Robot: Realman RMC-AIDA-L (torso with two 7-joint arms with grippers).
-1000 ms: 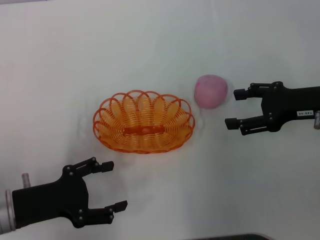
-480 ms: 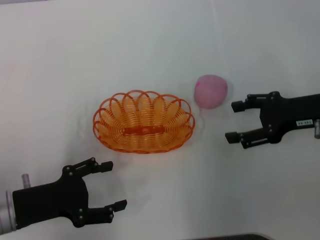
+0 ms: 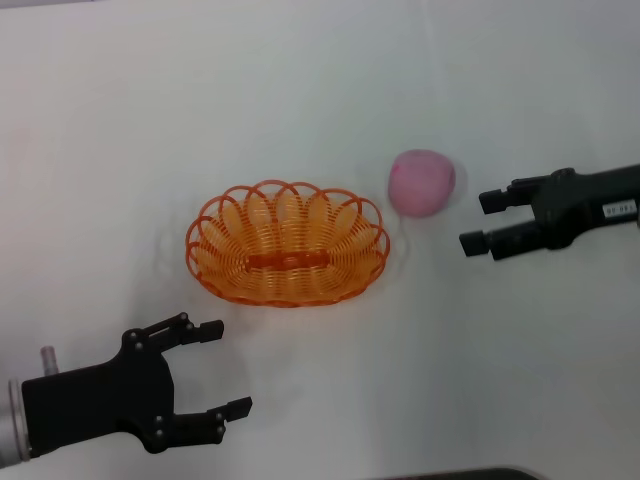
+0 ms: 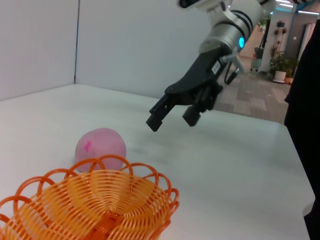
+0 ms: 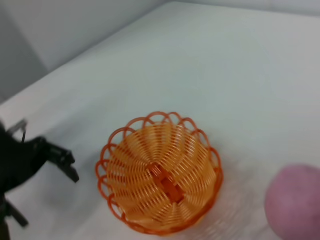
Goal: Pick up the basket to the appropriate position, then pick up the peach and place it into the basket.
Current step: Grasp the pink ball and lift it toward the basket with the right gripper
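The orange basket [image 3: 287, 243] sits on the white table, left of centre. The pink peach [image 3: 421, 182] rests on the table just off the basket's right end, apart from it. My right gripper [image 3: 480, 221] is open and empty, a short way right of the peach, fingertips pointing at it. My left gripper [image 3: 228, 367] is open and empty near the front edge, in front of the basket's left end. The left wrist view shows the basket [image 4: 95, 205], the peach [image 4: 100, 148] and the right gripper [image 4: 170, 119] held above the table. The right wrist view shows the basket [image 5: 160, 192] and the peach [image 5: 295, 205].
The white table [image 3: 320, 90] stretches bare behind and around the objects. A dark edge shows at the table's front [image 3: 450, 474]. One finger [image 5: 57, 156] of the left gripper shows in the right wrist view beside the basket.
My right gripper has drawn slightly to the right and rolled, so its fingers look closer together in the head view. The basket, the peach and the left gripper have stayed in place.
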